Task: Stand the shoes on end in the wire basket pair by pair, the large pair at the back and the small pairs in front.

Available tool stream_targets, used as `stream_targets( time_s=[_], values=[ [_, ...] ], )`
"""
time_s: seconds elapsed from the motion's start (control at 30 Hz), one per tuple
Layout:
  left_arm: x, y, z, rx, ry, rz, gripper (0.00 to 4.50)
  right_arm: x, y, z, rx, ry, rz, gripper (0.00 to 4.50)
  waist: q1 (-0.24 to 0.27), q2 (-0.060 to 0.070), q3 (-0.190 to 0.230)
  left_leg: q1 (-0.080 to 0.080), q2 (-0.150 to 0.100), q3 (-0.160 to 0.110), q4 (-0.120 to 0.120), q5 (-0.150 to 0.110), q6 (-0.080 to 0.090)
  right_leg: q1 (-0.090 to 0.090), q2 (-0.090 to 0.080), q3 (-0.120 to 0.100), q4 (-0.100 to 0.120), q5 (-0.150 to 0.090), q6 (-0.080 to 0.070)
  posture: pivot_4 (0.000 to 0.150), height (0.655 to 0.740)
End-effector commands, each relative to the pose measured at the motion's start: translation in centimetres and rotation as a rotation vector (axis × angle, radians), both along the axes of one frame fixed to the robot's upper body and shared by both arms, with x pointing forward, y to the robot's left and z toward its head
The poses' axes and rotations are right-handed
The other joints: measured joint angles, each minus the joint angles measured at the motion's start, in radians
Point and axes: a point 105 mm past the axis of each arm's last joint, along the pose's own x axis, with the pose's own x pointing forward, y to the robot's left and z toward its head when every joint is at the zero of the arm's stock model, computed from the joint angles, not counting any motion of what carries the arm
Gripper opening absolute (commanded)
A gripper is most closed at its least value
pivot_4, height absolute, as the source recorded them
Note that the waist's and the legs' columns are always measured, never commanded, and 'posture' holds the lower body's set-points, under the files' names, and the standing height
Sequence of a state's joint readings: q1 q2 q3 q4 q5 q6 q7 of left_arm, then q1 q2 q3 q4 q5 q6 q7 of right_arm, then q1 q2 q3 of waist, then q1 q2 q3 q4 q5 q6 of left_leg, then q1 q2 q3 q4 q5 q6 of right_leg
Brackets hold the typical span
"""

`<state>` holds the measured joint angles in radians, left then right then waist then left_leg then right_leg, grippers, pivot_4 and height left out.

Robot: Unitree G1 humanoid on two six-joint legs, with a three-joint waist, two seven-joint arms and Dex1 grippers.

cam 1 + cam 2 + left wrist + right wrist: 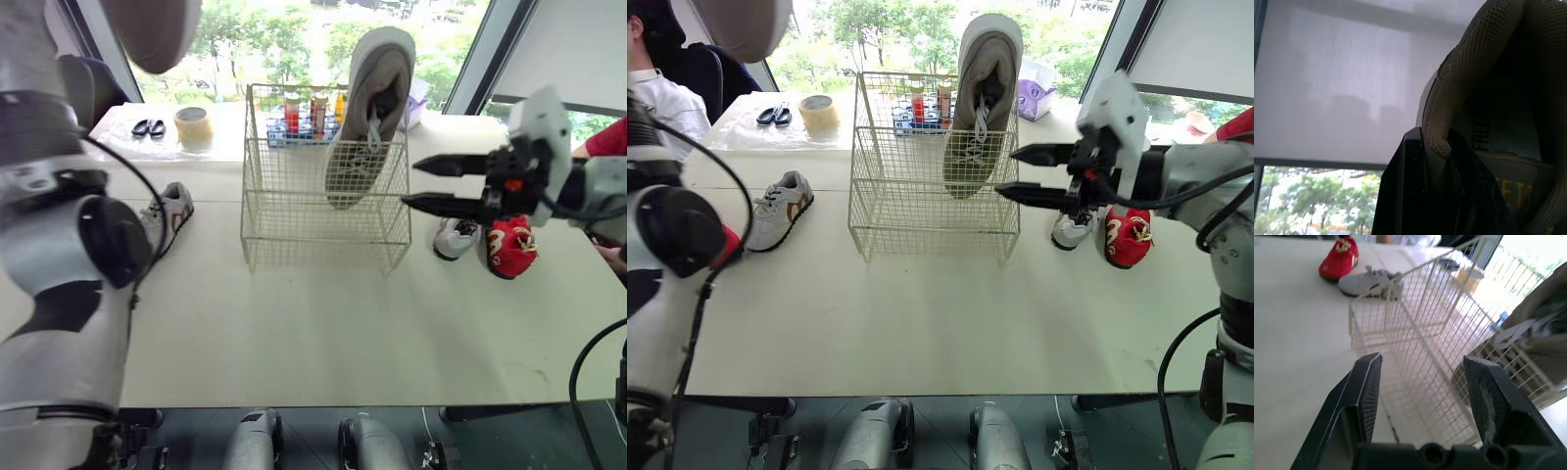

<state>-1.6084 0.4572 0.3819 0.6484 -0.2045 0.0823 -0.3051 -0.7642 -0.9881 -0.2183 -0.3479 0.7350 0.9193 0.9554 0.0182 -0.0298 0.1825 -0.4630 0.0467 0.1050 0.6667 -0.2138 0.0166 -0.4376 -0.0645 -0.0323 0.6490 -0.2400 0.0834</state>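
The left claw (1437, 147) is clamped on the heel collar of a large tan shoe (1488, 98), held high in the upper left of the head view, well apart from the wire basket (284, 196) at the middle of the table (294, 333). Its mate (367, 117) stands on end at the basket's back, right of centre.

The step in hand looks like placing the held shoe. It should probably go down toe first into the free back space, close beside the mate without knocking it.

The right claw (411, 183) is half open and empty, near the basket's right wall and the standing shoe, and could steady it. A red shoe (509, 247) and a white shoe (456, 238) wait at the right, and a white shoe (168, 215) at the left.
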Motion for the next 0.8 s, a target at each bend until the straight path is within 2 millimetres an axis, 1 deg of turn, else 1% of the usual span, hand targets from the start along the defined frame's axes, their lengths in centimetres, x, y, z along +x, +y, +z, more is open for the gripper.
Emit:
stream_targets(
  time_s=[0.03, 0.1, 0.17, 0.3, 0.33, 0.43, 0.53, 0.6, 0.67, 0.8],
  values=[
    [-1.0, -2.3, 0.6, 0.001, -0.165, 0.021, 0.04, -1.2, -0.7, 1.7, 0.011, -0.057, -0.019, 2.82, -0.002, 0.0, 0.0, 0.0, 0.0, 0.0, 0.0, 0.0, 0.0, 0.0, 0.0, 0.0, 0.0, 0.0, 0.0, 0.15, 0.7351],
    [0.0, -3.8, -0.6, -0.026, -0.181, 0.012, 0.04, -1.6, -0.7, 1.6, 0.014, -0.049, -0.03, 2.82, -0.003, 0.0, 0.0, 0.0, 0.0, 0.001, 0.0, 0.0, 0.0, 0.0, 0.0, 0.0, 0.0, 0.0, 0.0, 0.15, 0.7351],
    [1.0, -4.7, -1.9, -0.053, -0.181, 0.027, 0.04, -2.2, -0.7, 1.4, 0.017, -0.037, -0.041, 2.82, -0.004, 0.0, 0.0, 0.0, 0.0, 0.001, 0.0, 0.0, 0.0, 0.0, 0.0, 0.0, 0.0, 0.0, 0.0, 0.15, 0.7351],
    [2.8, -5.2, -3.9, -0.111, -0.138, -0.007, 0.04, -2.7, -0.8, 1.2, 0.025, -0.025, -0.065, 2.82, -0.011, 0.0, 0.0, 0.0, 0.001, 0.002, -0.001, 0.0, 0.001, -0.003, 0.001, 0.002, 0.0, 0.0, 0.0, 0.15, 0.7351],
    [3.1, -5.5, -4.5, -0.1, -0.13, -0.006, 0.04, -2.8, -0.8, 1.2, 0.027, -0.023, -0.069, 2.82, -0.011, 0.0, 0.0, 0.0, 0.001, 0.002, -0.001, 0.0, 0.001, -0.003, 0.001, 0.002, 0.0, 0.0, 0.0, 0.15, 0.7351],
    [4.5, -6.4, -6.7, -0.077, -0.075, 0.008, 0.04, -3.3, -0.8, 1.3, 0.028, -0.018, -0.077, 2.82, -0.007, 0.0, 0.0, 0.0, 0.001, 0.002, -0.002, 0.0, 0.001, -0.003, 0.001, 0.002, 0.0, 0.0, 0.0, 0.15, 0.7351],
    [5.5, -7.2, -8.6, -0.059, -0.031, 0.009, 0.04, -3.6, -0.8, 1.4, 0.03, -0.017, -0.085, 2.82, -0.004, 0.0, 0.0, -0.001, 0.001, 0.002, -0.002, 0.0, 0.001, -0.003, 0.001, 0.002, 0.0, 0.0, 0.0, 0.15, 0.7351],
    [6.4, -7.8, -10.6, -0.052, 0.022, 0.005, 0.04, -3.7, -0.7, 1.6, 0.031, -0.018, -0.086, 2.82, -0.002, 0.0, 0.0, -0.001, 0.001, 0.001, -0.001, 0.0, 0.001, -0.002, 0.0, 0.002, 0.0, 0.0, 0.0, 0.15, 0.7351],
    [6.9, -7.9, -12.4, -0.059, 0.059, 0.009, 0.04, -3.8, -0.6, 1.7, 0.033, -0.02, -0.082, 2.82, -0.003, 0.0, 0.0, 0.0, 0.001, 0.001, -0.001, -0.001, 0.001, -0.002, -0.001, 0.002, 0.0, 0.0, 0.0, 0.15, 0.7351],
    [7.3, -8.2, -14.4, -0.033, 0.088, 0.017, 0.04, -3.7, -0.4, 1.7, 0.042, -0.015, -0.076, 2.82, -0.005, 0.001, -0.001, 0.001, 0.001, -0.001, -0.001, -0.001, 0.002, -0.001, -0.001, 0.002, 0.0, 0.0, 0.0, 0.15, 0.7351]
  ],
)
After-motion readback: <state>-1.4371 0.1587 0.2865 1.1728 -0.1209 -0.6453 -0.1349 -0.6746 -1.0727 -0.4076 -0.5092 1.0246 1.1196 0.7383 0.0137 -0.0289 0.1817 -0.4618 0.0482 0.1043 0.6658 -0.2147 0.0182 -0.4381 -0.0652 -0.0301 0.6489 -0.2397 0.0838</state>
